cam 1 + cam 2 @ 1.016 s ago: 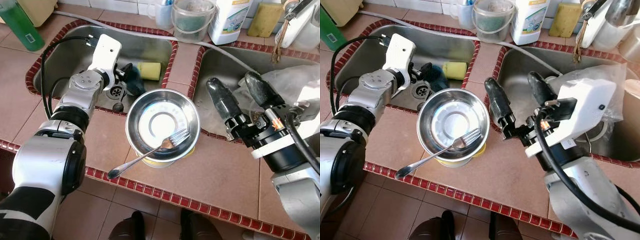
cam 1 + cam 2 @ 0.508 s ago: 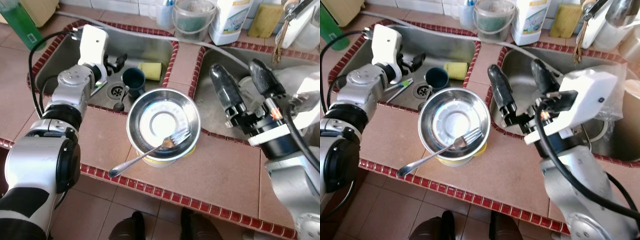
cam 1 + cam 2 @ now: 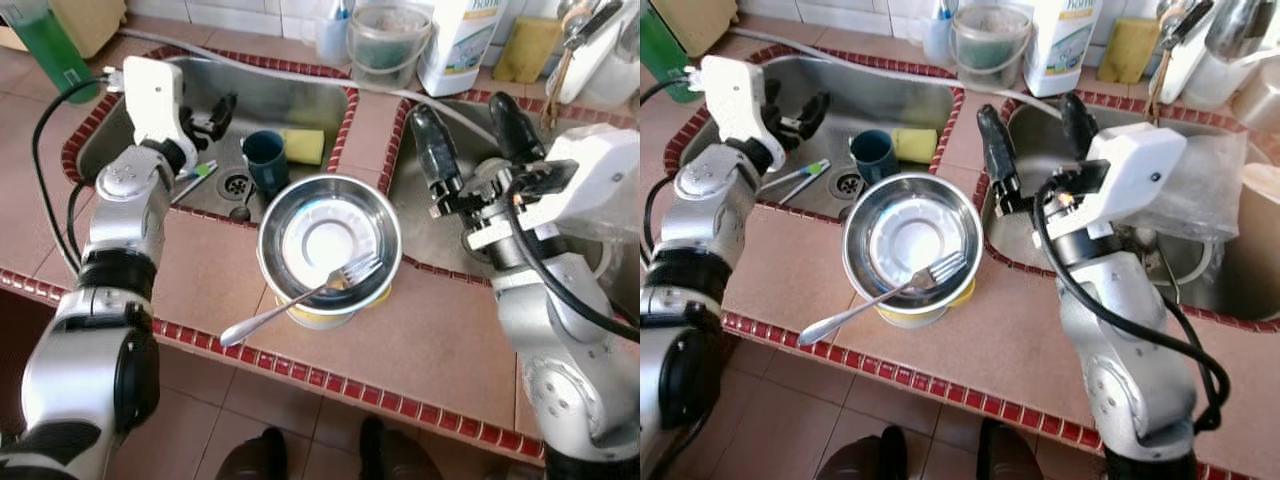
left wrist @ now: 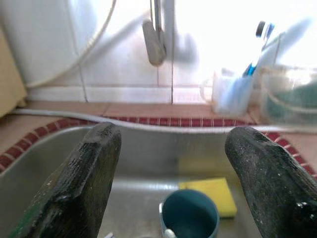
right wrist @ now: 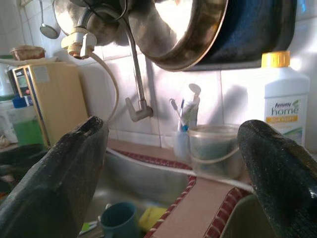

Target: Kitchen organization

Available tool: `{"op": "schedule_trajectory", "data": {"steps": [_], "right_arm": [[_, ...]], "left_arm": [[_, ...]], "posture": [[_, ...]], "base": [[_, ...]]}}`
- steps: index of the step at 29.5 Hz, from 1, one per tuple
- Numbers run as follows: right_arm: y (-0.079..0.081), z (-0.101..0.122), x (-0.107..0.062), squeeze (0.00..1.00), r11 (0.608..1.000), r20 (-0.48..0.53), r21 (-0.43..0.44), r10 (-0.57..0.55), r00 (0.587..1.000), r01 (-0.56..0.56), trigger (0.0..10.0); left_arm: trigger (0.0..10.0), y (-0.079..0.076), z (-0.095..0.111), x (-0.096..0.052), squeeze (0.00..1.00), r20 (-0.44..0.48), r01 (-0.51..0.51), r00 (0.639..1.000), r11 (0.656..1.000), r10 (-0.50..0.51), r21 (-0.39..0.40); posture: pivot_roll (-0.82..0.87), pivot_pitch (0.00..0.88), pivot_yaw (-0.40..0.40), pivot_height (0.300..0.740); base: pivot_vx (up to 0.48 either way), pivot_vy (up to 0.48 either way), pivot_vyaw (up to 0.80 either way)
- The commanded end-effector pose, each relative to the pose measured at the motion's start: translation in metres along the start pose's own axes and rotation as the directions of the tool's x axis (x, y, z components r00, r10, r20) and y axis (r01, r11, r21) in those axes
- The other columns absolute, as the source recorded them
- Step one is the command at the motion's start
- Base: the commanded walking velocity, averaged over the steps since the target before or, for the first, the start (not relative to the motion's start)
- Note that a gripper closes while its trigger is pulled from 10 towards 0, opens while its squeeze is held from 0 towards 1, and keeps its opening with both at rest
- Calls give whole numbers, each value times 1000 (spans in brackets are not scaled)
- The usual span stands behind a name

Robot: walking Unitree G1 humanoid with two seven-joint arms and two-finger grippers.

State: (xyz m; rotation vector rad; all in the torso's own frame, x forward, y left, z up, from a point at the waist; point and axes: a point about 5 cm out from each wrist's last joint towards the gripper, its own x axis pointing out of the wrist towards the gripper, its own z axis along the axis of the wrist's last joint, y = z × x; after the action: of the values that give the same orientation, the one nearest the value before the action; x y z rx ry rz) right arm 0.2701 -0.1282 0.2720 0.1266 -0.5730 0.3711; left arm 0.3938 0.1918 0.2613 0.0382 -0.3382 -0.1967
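A steel bowl (image 3: 330,238) rests on a yellow item on the tiled counter between two sinks. A fork (image 3: 300,300) leans in it with its handle out over the front edge. A teal cup (image 3: 265,160) stands in the left sink (image 3: 290,100) beside a yellow sponge (image 3: 303,145); the cup (image 4: 189,215) and sponge (image 4: 208,191) also lie ahead in the left wrist view. My left gripper (image 3: 210,115) hangs open and empty over the left sink, left of the cup. Open and empty too, my right gripper (image 3: 460,110) hovers above the back-left part of the right sink (image 3: 420,215).
A green-handled brush (image 3: 197,180) lies by the left sink's drain. Along the back stand a green bottle (image 3: 45,45), a clear tub (image 3: 387,40), a white detergent bottle (image 3: 462,40) and a yellow sponge (image 3: 527,45). A plastic bag (image 3: 1200,190) fills the right sink.
My left gripper has drawn back up and to the left, away from the teal cup, which now stands uncovered. My right gripper has swung toward the back wall.
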Motion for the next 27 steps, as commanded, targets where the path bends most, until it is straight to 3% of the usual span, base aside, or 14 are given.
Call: {"op": "schedule_trajectory", "data": {"steps": [1,12,23,27], "right_arm": [[1,-2,2,0,1000,21,-27,9,1000,-8,10000],[-2,-24,10,0,993,23,-116,-33,999,36,10000],[-10,-46,8,0,973,-5,-205,-107,994,104,10000],[-14,-49,6,0,965,-10,-228,-132,991,126,10000]], "left_arm": [[10000,1,-2,-7,0,-8,-24,1000,1000,24,-2],[10000,-14,-6,-39,0,28,-109,993,991,111,-81],[10000,-20,2,-61,0,98,-138,983,980,152,-144],[10000,-19,-2,-62,0,82,-151,983,978,164,-144]], "posture": [[-60,139,17,740],[-43,80,5,740],[-59,28,21,740],[-67,25,27,740]], "base": [[0,0,0],[0,0,0],[0,0,0],[0,0,0]]}}
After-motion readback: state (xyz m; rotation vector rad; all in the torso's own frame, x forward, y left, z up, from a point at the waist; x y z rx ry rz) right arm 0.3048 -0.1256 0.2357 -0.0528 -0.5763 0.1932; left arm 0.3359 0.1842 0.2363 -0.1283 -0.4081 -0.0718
